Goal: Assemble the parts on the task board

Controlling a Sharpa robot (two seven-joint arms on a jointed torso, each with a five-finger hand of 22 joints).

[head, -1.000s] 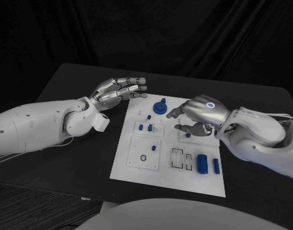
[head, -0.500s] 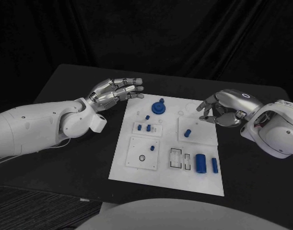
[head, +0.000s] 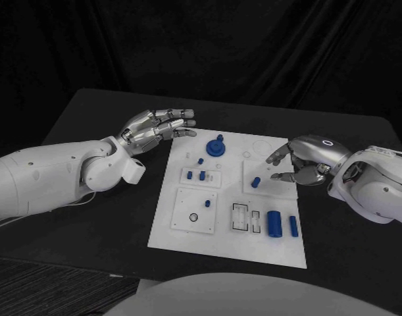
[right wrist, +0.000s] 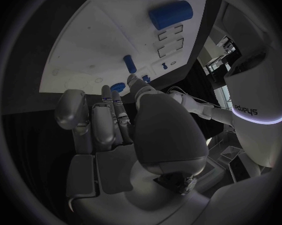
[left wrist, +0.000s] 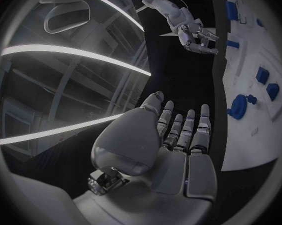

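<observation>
The task board [head: 227, 227] lies mid-table, blue parts [head: 277, 222] on it. The left hand [head: 155, 126] hovers beside its far corner, fingers spread, empty. The right hand [head: 301, 160] (fingers loosely curled) seems empty at the board's edge.

A: What sits under the right hand [head: 301, 161]?
B: A plate at the task board [head: 227, 238] edge, with a small blue peg near the fingertips; its curled fingers pinch nothing.
A: And the small blue parts [head: 202, 175] near the board's middle?
B: Too small to tell their shapes.
</observation>
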